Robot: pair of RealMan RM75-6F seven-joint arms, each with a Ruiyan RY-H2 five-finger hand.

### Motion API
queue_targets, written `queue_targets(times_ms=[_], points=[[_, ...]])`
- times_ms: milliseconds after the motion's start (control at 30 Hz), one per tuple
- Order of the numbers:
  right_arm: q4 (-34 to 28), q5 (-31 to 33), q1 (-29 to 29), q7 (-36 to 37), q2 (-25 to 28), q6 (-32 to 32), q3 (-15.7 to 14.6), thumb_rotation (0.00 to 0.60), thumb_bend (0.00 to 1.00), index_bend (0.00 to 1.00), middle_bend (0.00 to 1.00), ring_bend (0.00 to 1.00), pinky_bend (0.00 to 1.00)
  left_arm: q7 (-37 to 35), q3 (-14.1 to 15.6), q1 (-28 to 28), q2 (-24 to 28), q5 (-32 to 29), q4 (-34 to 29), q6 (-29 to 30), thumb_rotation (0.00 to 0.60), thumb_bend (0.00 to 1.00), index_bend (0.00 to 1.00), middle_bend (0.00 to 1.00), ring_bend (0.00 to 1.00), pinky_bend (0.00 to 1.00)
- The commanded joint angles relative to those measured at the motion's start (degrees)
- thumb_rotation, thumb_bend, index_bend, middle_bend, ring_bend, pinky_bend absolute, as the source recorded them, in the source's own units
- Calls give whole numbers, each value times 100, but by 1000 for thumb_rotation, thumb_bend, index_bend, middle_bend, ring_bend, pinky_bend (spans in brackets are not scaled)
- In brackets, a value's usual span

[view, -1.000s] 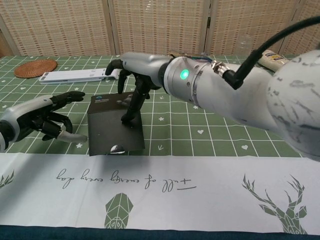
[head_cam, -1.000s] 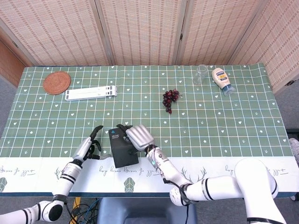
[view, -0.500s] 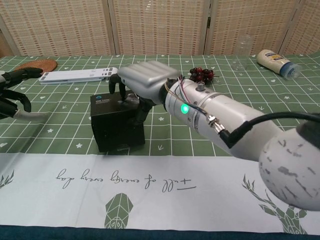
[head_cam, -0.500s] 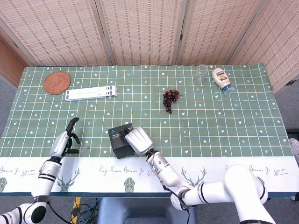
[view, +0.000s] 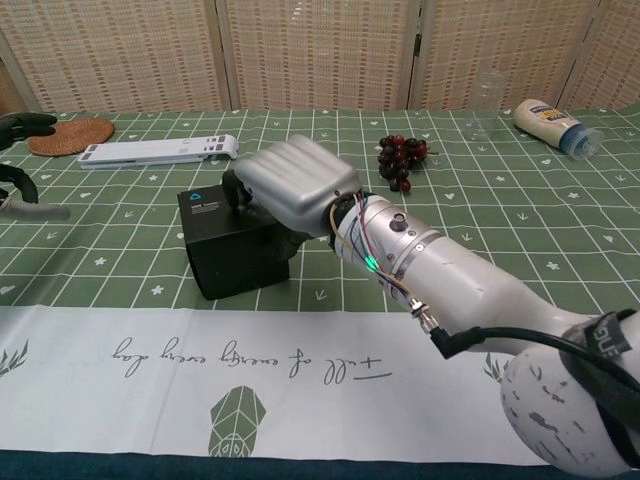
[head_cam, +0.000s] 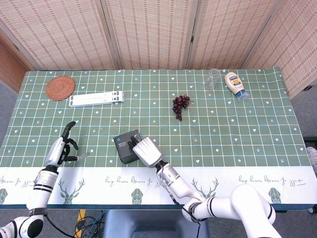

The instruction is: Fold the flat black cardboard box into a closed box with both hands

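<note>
The left hand (head_cam: 60,149) hovers with fingers spread, holding nothing, well apart from the black box (head_cam: 127,145) to its right. The right hand (view: 295,183) rests on that box, fingers curled over its top. Both the chest and head views show the box standing up as a block beneath the palm.

Near edge, from my seat: box (head_cam: 126,145) centre-left, right hand (head_cam: 146,151) on its right side, left hand (head_cam: 61,150) well left. Far side, left to right: coaster (head_cam: 60,88), stand (head_cam: 96,98), grapes (head_cam: 180,105), glass (head_cam: 213,78), bottle (head_cam: 235,85).
</note>
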Motion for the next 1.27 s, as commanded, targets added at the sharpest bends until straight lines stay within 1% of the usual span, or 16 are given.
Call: queue_targets(times_ms=[33, 100, 167, 267, 333, 400, 433, 467, 567, 633, 700, 767, 833, 933, 1100, 1267], points=[[23, -104, -67, -21, -13, -20, 47, 600, 301, 350, 374, 764, 1000, -39, -11, 13, 25, 25, -5, 9, 600, 85, 0, 0, 551, 869], [-82, -196, -132, -17, 55, 46, 102, 600, 300, 350, 359, 764, 1000, -53, -18, 23, 58, 64, -29, 36, 600, 85, 0, 0, 552, 870], [-445, -197, -248, 14, 248, 111, 165, 600, 294, 328, 319, 758, 1000, -53, -7, 41, 108, 127, -84, 76, 600, 84, 0, 0, 551, 870], [-1302, -233, -502, -152, 856, 283, 142, 600, 286, 235, 270, 727, 1000, 73, 44, 75, 237, 281, -190, 181, 600, 85, 0, 0, 532, 862], [-1994, -224, -723, -245, 1394, 397, 78, 600, 285, 211, 256, 686, 1000, 332, 96, 109, 331, 376, -242, 294, 600, 84, 0, 0, 503, 839], [-2582, -228, -957, -368, 1947, 559, -10, 600, 285, 211, 251, 652, 1000, 746, 183, 149, 485, 445, -333, 374, 600, 84, 0, 0, 454, 774], [-2819, -232, -1060, -414, 2186, 627, -60, 600, 285, 211, 251, 638, 1000, 974, 215, 177, 546, 456, -374, 436, 600, 84, 0, 0, 402, 714], [-3039, -231, -1167, -460, 2417, 707, -108, 600, 285, 211, 250, 610, 994, 1203, 243, 210, 601, 455, -423, 503, 600, 84, 0, 0, 324, 646], [-3650, -278, -1552, -519, 3107, 1035, -278, 600, 285, 211, 246, 499, 886, 1807, 303, 335, 752, 420, -625, 742, 600, 84, 0, 0, 219, 549], [-3936, -390, -1850, -428, 3536, 1286, -433, 600, 285, 211, 245, 441, 789, 2206, 359, 431, 841, 407, -735, 912, 600, 84, 0, 0, 205, 533], [-4075, -555, -2112, -220, 3863, 1476, -590, 600, 286, 211, 245, 403, 718, 2587, 414, 525, 901, 416, -779, 1096, 600, 84, 0, 0, 204, 532], [-4125, -716, -2423, 5, 4194, 1701, -766, 600, 286, 211, 245, 387, 684, 3052, 484, 649, 965, 410, -825, 1316, 600, 84, 0, 0, 199, 531], [-4134, -881, -2713, 328, 4519, 1838, -961, 600, 286, 211, 246, 365, 625, 3419, 521, 797, 983, 388, -862, 1590, 600, 84, 0, 0, 195, 529], [-4009, -1101, -3177, 730, 4808, 2196, -1160, 600, 286, 211, 245, 342, 570, 3715, 603, 1026, 1007, 414, -946, 1946, 600, 84, 0, 0, 192, 526], [-3746, -1302, -3876, 1407, 5113, 2689, -1364, 600, 286, 211, 245, 325, 524, 4113, 808, 1404, 983, 682, -999, 2556, 600, 84, 0, 0, 190, 505], [-3543, -1435, -4508, 1745, 5155, 3085, -1478, 600, 286, 211, 246, 324, 519, 4395, 1036, 1843, 899, 897, -1151, 3118, 600, 84, 0, 0, 189, 504]])
